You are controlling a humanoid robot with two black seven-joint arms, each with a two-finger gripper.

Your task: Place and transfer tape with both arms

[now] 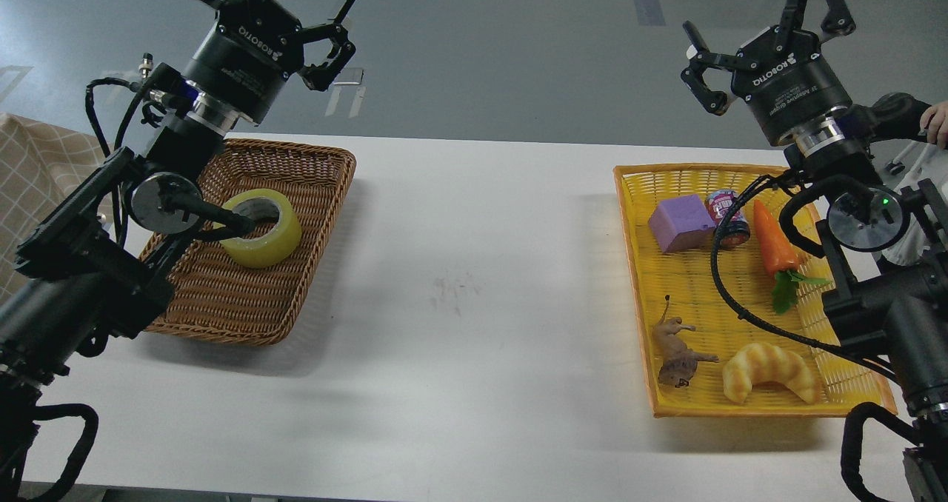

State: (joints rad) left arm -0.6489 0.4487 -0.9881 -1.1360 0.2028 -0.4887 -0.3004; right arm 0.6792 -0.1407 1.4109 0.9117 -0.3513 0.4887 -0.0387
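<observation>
The yellow tape roll lies flat in the brown wicker basket at the left of the white table. Part of my left arm crosses in front of its left side. My left gripper is open and empty, raised above the basket's far edge and pointing away from the table. My right gripper is open and empty too, raised above the far edge of the yellow basket at the right.
The yellow basket holds a purple block, a small jar, a toy carrot, a toy animal and a croissant toy. White tabletop lies between the two baskets.
</observation>
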